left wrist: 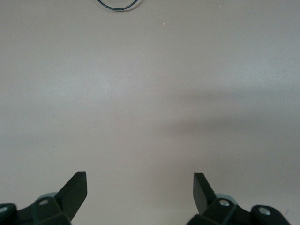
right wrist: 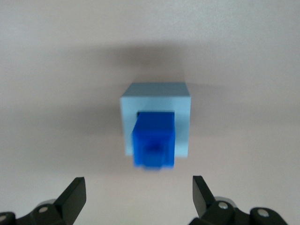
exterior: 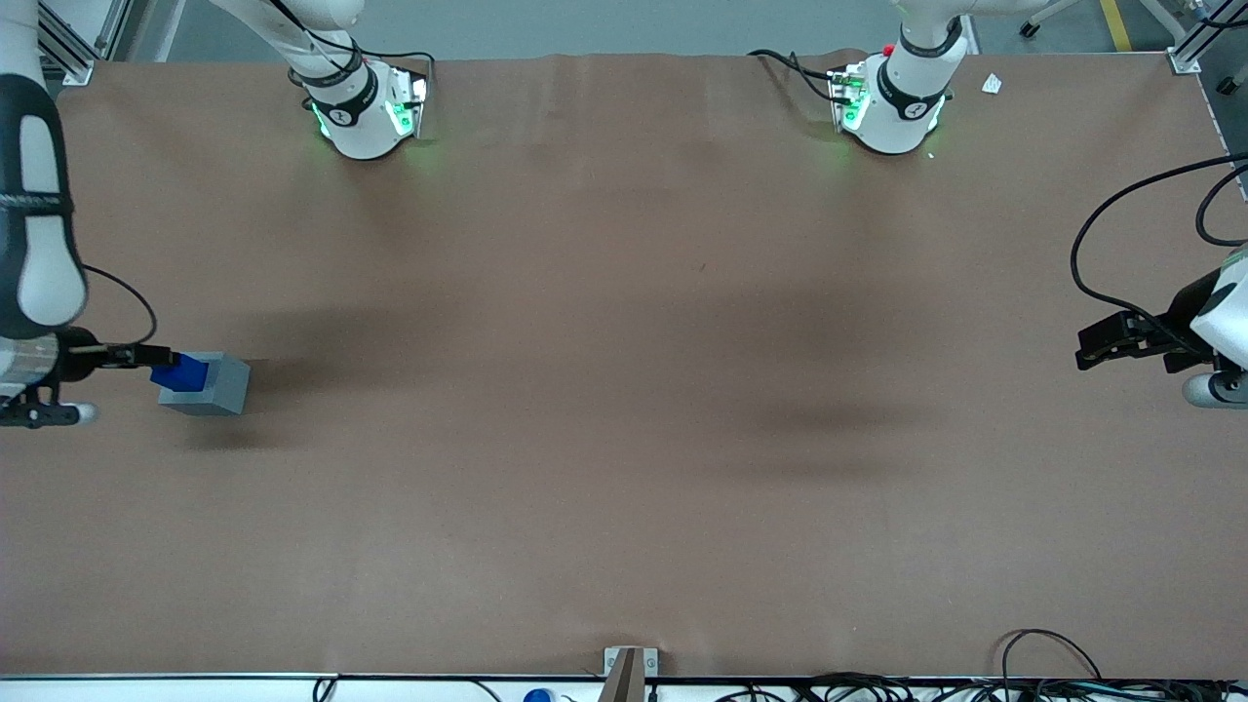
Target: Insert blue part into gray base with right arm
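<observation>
Below the gripper: blue part [right wrist: 154, 140] seated in the recess of the gray base [right wrist: 183, 122], upper portion standing proud of the top face (depth of seating hard to judge).
Gripper [right wrist: 136, 197]: spread wide, holding nothing, fingertips [right wrist: 75, 190] apart from the blue part on both flanks, no contact visible.
Gripper, front view [exterior: 146, 357]: at the working arm's end of the table, just beside and above the stacked pair, right arm [exterior: 34, 224] rising from it.
Base position: gray base [exterior: 219, 390] resting flat on the brown table [exterior: 624, 439], directly under the open fingers.
Blue part, front view [exterior: 180, 373]: on top of the base, nearest the fingertips.
Step in hand: release after insertion, by all appearances; part looks placed and let go.
Progress: close to done, provided the part sits fully home.
Next move: straight lift away from the stack, fingers kept wide so neither tip clips the blue part.
Risk: sideways drift during retreat, nudging the part askew or shifting the base.
</observation>
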